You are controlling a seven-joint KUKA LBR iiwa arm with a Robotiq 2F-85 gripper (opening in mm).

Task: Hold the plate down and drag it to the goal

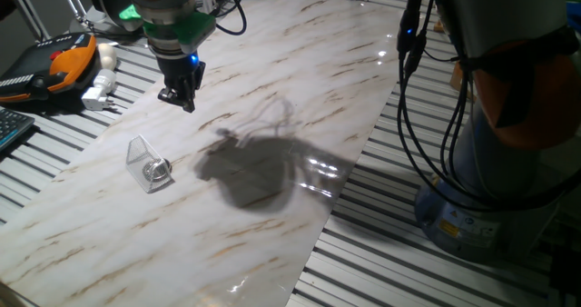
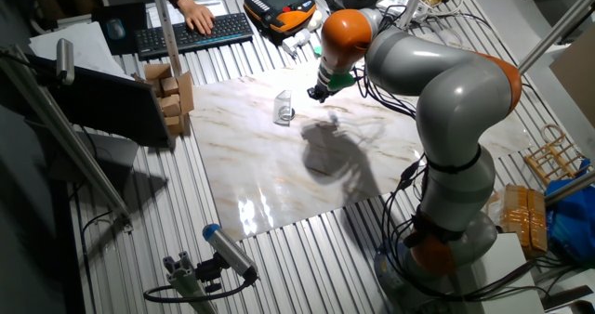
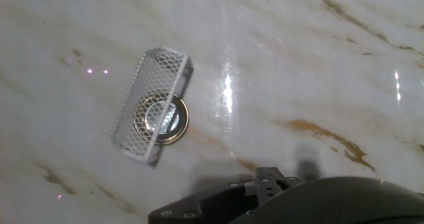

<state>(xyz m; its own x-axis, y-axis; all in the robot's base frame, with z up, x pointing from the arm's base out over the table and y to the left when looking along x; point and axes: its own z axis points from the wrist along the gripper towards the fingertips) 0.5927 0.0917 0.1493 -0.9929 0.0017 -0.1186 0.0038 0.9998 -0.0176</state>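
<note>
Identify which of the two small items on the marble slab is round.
The small silver disc: a shiny metal circle with a bright centre. The other item, the tent-shaped wedge, has flat sides and straight edges and stands partly over the disc.

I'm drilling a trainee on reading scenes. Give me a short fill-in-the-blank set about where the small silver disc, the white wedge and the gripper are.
1. The tiny shiny silver metal disc lies ____ the small white tent-like wedge.
2. The black two-finger gripper is ____ the marble tabletop, touching nothing.
3. In the hand view, the wedge's sloped face shows a fine ____ pattern.

Missing words: under; above; mesh
</note>
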